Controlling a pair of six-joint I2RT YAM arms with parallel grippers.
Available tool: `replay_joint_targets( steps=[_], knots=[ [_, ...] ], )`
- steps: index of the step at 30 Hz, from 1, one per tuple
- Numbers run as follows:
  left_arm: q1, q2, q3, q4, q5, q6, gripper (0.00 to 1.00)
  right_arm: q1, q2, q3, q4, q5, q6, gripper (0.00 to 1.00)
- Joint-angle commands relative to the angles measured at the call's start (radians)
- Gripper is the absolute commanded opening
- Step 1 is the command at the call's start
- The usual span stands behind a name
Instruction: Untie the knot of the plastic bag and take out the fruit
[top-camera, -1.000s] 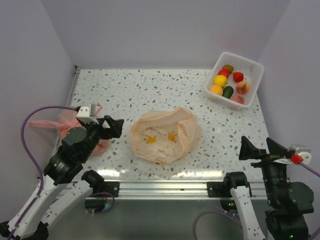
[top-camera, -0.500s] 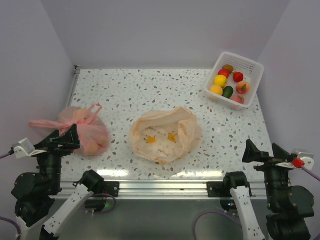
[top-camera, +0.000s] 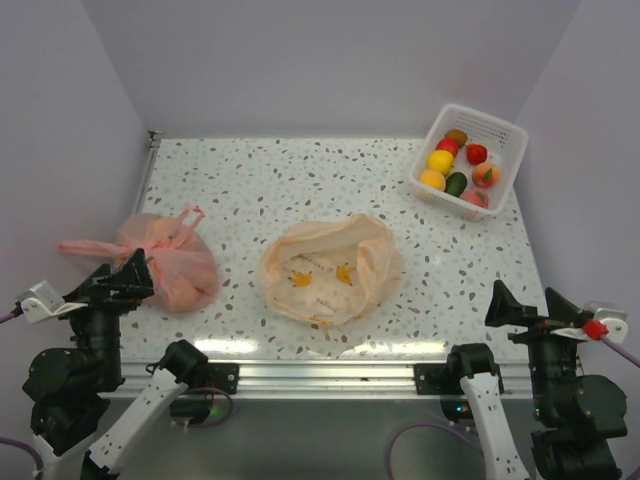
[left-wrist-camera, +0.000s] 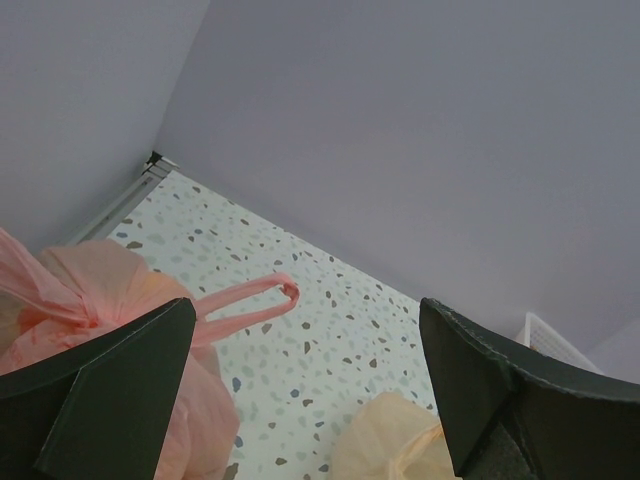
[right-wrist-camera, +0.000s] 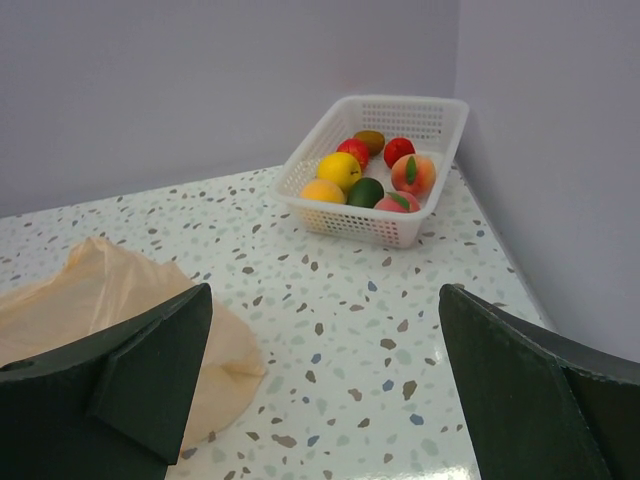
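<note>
The pale peach-orange plastic bag stands open at the table's middle, its sides raised, with small yellow-orange marks showing on it. No twisted knot shows on it; its top looks loose. It also shows in the left wrist view and the right wrist view. My left gripper is open and empty at the near left, beside the pink bag; it also shows in its own view. My right gripper is open and empty at the near right, seen too in its own view. Neither touches the peach bag.
A pinker salmon bag with tied handles sits at the left edge, bulging with round things, also in the left wrist view. A white basket with several fruits stands at the back right corner, seen in the right wrist view.
My left arm has drawn back from over the pink bag to the near left edge, uncovering that bag. The right arm has barely shifted. Both bags lie as before.
</note>
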Motion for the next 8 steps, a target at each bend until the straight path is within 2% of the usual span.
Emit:
replay_joint_targets(
  steps=[1,8],
  knots=[
    [0.002,-0.11,-0.019,0.041,-0.021,-0.01,1.0,0.002,-0.004,-0.007,0.044,0.008,-0.024,0.99],
    [0.002,-0.113,-0.053,0.069,-0.007,-0.022,1.0,0.002,-0.004,-0.013,0.051,-0.004,-0.031,0.99]
  ],
)
